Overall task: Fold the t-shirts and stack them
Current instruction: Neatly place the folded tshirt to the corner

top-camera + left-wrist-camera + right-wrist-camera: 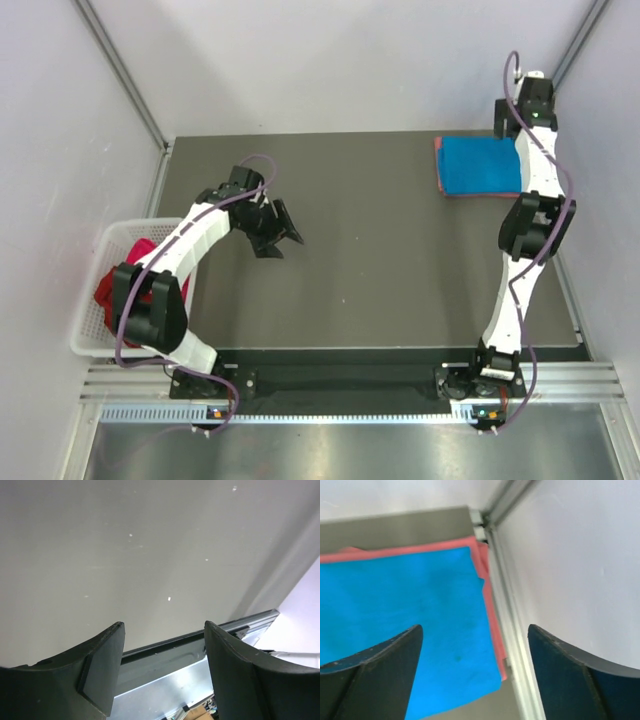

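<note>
A folded bright blue t-shirt (478, 165) (410, 600) lies at the table's back right corner, on top of a folded salmon pink t-shirt (489, 587) whose edges show around it (440, 168). My right gripper (512, 125) (475, 630) hovers over the stack's right edge, open, with nothing between its fingers. A dark red t-shirt (107, 292) and a magenta t-shirt (143, 248) lie crumpled in the basket at the left. Above the bare table left of centre, my left gripper (285, 235) (163, 625) stands open and holds nothing.
The white lattice basket (88, 312) sits on the table's front left corner. White walls enclose the table on the left, back and right. A metal frame rail (512, 645) runs right beside the stack. The table's front rail (200, 637) shows in the left wrist view.
</note>
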Tool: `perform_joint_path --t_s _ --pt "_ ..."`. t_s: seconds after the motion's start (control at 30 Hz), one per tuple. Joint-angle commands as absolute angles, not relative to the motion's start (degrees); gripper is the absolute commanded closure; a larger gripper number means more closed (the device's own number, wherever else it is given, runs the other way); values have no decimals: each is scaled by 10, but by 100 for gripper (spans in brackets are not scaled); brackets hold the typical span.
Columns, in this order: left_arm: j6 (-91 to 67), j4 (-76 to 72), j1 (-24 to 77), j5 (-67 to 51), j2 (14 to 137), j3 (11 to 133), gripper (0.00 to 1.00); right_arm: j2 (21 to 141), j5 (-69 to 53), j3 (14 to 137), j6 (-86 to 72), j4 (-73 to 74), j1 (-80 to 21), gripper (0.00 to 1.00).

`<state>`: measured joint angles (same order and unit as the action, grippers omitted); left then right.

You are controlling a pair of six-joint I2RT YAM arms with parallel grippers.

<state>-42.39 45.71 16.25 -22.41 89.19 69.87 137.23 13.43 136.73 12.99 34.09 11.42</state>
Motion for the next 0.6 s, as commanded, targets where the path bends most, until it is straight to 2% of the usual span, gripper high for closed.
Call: perform_joint_path --t_s 0.0,0.1,0.13,0.2,0.23,0.3,0.33,0.43,0.57 --pt "-457 459 168 -220 847 716 31 1273 48 1354 55 377 109 16" --pt "-482 446 169 -225 820 701 31 1231 2 1287 19 374 99 19" --pt "-496 441 170 -228 803 696 31 1223 -17 1248 5 362 103 25" --pt "-511 432 172 -232 780 682 31 1217 -60 1226 -30 346 110 44" --pt "-513 432 173 -235 774 679 31 1224 -71 1228 -33 343 117 64" --pt "-519 438 175 -234 759 666 31 1252 -86 1246 -35 351 125 78" --pt "-520 440 177 -233 754 663 32 1261 -84 1247 -33 351 127 89" --pt "-530 460 185 -232 738 649 32 1292 -69 1238 -27 340 138 99" --pt "-535 486 196 -215 721 654 32 1330 -19 1223 -6 324 147 100"
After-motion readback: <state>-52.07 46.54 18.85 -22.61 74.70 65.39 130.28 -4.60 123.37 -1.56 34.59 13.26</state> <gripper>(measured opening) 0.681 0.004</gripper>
